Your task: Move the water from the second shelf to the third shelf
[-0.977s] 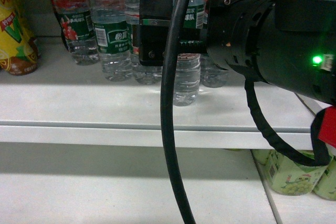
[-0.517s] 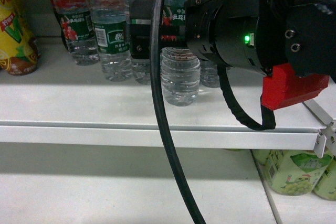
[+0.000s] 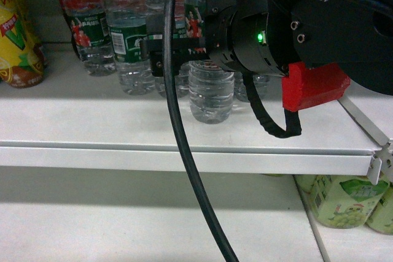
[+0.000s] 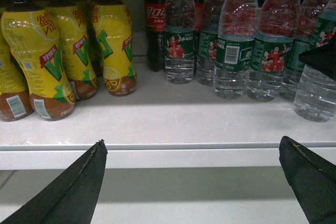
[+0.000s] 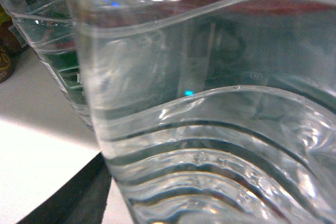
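1. One water bottle (image 3: 210, 93) stands at the front of the white shelf (image 3: 110, 124), a little ahead of the other water bottles (image 3: 126, 35) in the row behind it.
2. The right gripper (image 3: 178, 53) is around this bottle at its green label, and its black fingers press on the sides, so it is pinching the bottle.
3. The bottle's bottom looks like it touches the shelf, but I cannot tell for sure.
4. In the right wrist view, the clear ribbed bottle (image 5: 210, 129) fills almost the whole picture.
5. The left gripper (image 4: 194, 182) is spread wide and holds nothing, low in front of the shelf edge.
6. Yellow tea bottles (image 4: 50, 51) stand on the left side, and a dark cola bottle (image 4: 156, 24) stands behind, next to the water.
7. Green cans (image 3: 341, 204) sit on the shelf below, at the right.
8. A black cable (image 3: 184, 151) hangs down in front.
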Robot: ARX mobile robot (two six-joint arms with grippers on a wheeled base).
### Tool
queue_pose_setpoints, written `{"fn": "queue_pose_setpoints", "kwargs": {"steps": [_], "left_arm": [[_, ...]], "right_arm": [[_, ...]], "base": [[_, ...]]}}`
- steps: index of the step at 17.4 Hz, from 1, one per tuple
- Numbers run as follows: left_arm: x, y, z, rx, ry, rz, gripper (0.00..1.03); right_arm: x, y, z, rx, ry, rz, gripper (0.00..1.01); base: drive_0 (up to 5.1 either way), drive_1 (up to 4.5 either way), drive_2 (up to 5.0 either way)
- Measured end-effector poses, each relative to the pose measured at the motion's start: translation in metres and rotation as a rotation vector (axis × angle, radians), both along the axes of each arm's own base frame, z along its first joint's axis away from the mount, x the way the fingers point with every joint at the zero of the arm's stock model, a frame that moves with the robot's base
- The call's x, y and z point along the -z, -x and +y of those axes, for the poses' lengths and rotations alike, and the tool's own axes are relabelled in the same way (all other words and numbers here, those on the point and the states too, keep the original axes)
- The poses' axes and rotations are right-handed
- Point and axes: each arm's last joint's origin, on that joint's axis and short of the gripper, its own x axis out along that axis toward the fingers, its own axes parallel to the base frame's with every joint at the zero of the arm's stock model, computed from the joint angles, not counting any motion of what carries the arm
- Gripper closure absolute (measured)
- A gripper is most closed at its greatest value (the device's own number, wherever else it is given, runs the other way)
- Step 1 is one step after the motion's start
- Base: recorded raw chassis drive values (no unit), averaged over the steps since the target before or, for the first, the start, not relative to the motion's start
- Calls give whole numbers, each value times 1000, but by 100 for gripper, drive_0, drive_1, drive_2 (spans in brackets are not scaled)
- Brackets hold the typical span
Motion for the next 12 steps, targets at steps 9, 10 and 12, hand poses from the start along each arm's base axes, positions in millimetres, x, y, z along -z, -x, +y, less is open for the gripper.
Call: {"fn": "queue_pose_setpoints", "kwargs": {"steps": [9,10,12], "left_arm": [[0,0,0,0,0,0,5],[0,0,0,0,0,0,5],[0,0,0,0,0,0,5]], "right_arm": [[-1,11,-1,-5,4,-31,60],[-1,17,-2,-21,2,-27,60],[-2,29,-8,-39,-2,-16,60]], "base": [[0,0,0],[0,0,0],[0,0,0]]}}
